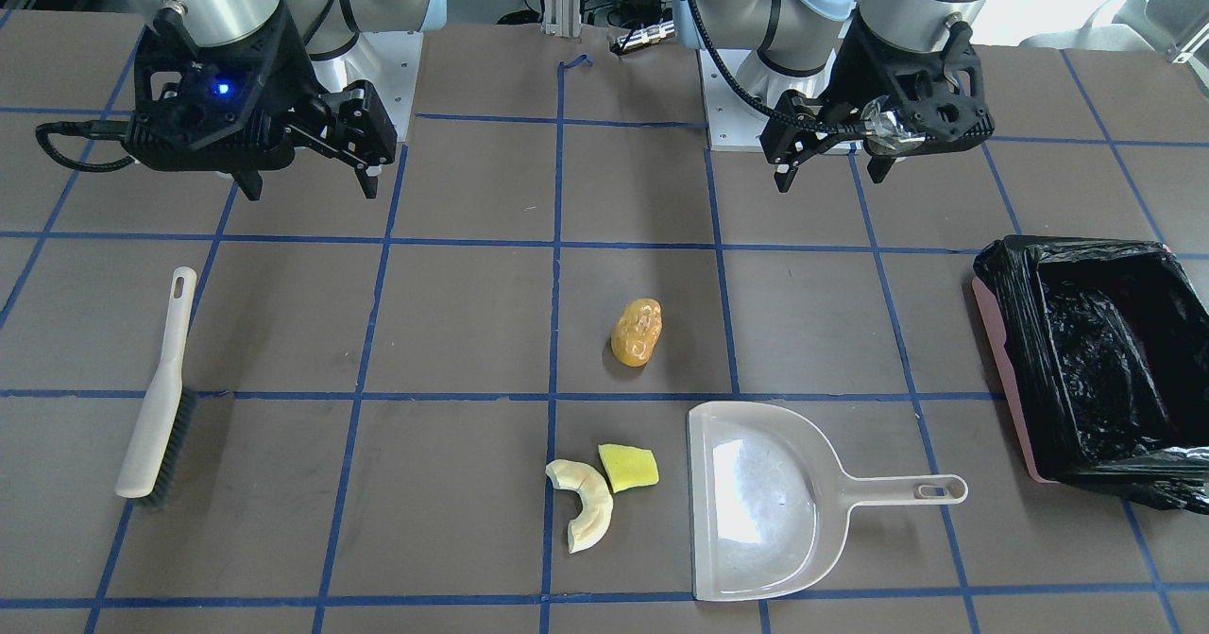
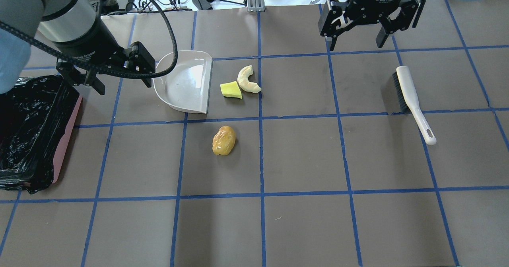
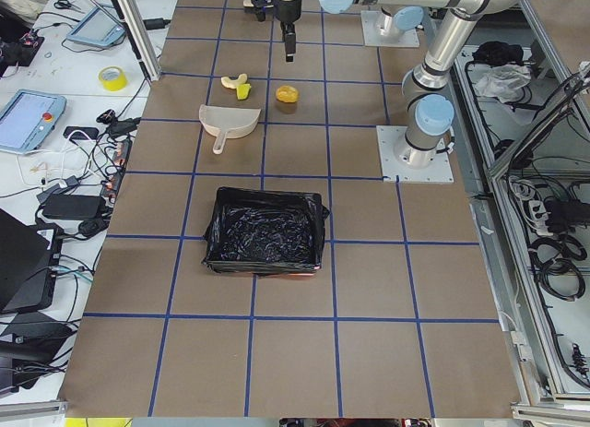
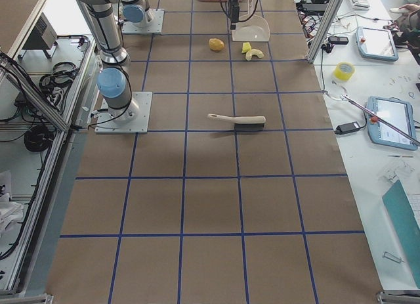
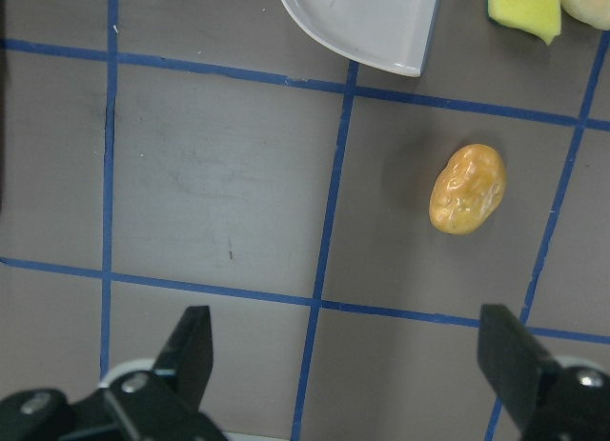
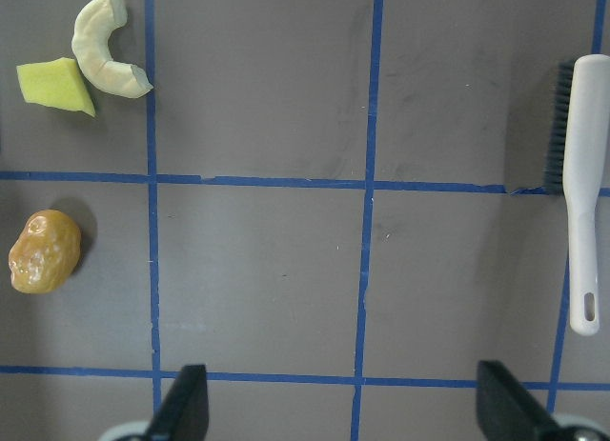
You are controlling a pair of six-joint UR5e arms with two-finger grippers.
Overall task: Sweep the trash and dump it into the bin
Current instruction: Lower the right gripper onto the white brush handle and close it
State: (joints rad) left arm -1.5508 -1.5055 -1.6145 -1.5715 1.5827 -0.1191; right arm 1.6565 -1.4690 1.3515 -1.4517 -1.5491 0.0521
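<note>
Progress: at its start, as I judge it; nothing is swept, nothing dumped.
Trash: the glossy orange-brown potato-shaped lump (image 1: 637,333), the pale cream curved crescent (image 1: 586,511) and the yellow-green wedge (image 1: 629,467) all lie on the table, outside the translucent beige plastic dustpan (image 1: 756,530). The wedge sits just beside the dustpan's open lip, the crescent touches the wedge or nearly so on the side away from the dustpan, and the lump lies near the lip's robot-side corner, apart from it.
Dustpan: flat on the table, nothing in it.
Brush: the cream-handled hand brush with dark bristles (image 1: 156,398) lies untouched, well apart from the dustpan, beyond the trash.
Bin: the pink rectangular container lined with a crinkly black bag (image 1: 1003,360) stands past the dustpan's handle end; no trash shows inside.
Left gripper (image 1: 831,176): fingers spread wide, empty, above the table on the dustpan's handle side.
Right gripper (image 1: 310,188): likewise spread and empty, well apart from the dustpan, on the brush's side.
Remaining: taking up brush and dustpan, sweeping all three pieces in, tipping them into the bin.
</note>
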